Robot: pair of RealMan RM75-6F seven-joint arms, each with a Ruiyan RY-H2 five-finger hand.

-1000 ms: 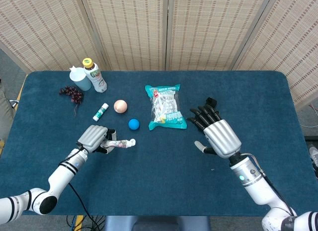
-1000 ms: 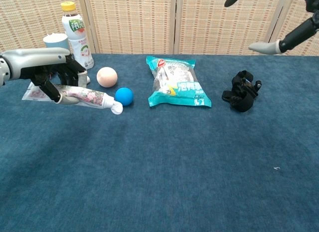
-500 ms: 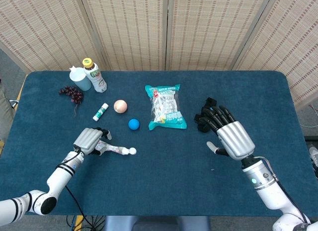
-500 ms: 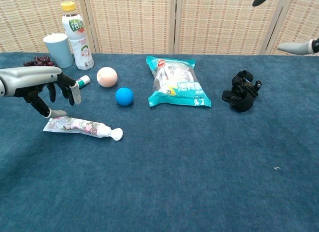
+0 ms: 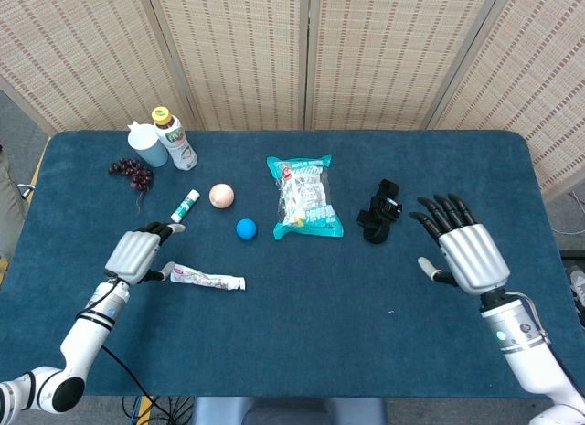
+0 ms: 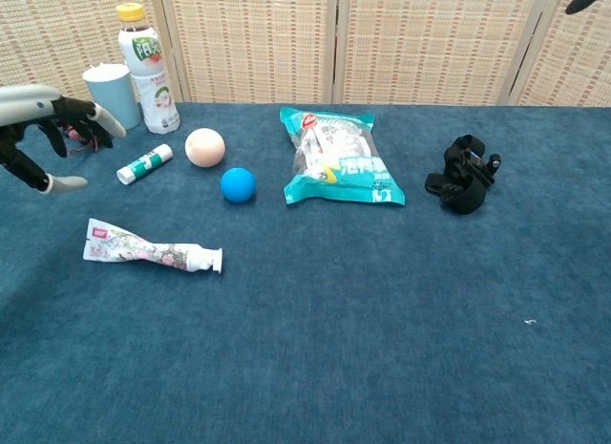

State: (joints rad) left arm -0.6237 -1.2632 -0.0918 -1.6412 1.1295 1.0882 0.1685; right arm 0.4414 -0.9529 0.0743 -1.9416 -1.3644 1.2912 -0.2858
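**A:** Start at the left. What is the left robot hand [image 5: 137, 254] doing?

**B:** It draws back over the counter [image 5: 292, 334] with its fingers spread and nothing in them. The toothpaste tube [image 5: 206, 279] lies flat just beside it, at about its 4 o'clock. The cap end points away from the hand, and hand and tube are apart.

**A:** And around it?

**B:** A glue stick [image 5: 186, 206] lies at the hand's 1 o'clock. Grapes [image 5: 132, 172], a cup [image 5: 146, 143] and a bottle [image 5: 174, 137] stand farther off at 12. Moving right, there is a peach ball [image 5: 221, 196], a blue ball [image 5: 246, 228] and a snack bag [image 5: 306, 198].

**A:** The right side?

**B:** The right robot hand [image 5: 466, 251] is also wide open and empty. A black strap bundle [image 5: 379, 210] sits near it at 10 o'clock, not touching.

**A:** So which step is this?

**B:** I judge it the drawing back of both hands after the left put the tube down, with the tube resting free on the counter. Picking the tube up would call for bringing the left hand back over its middle and closing across its flat body.
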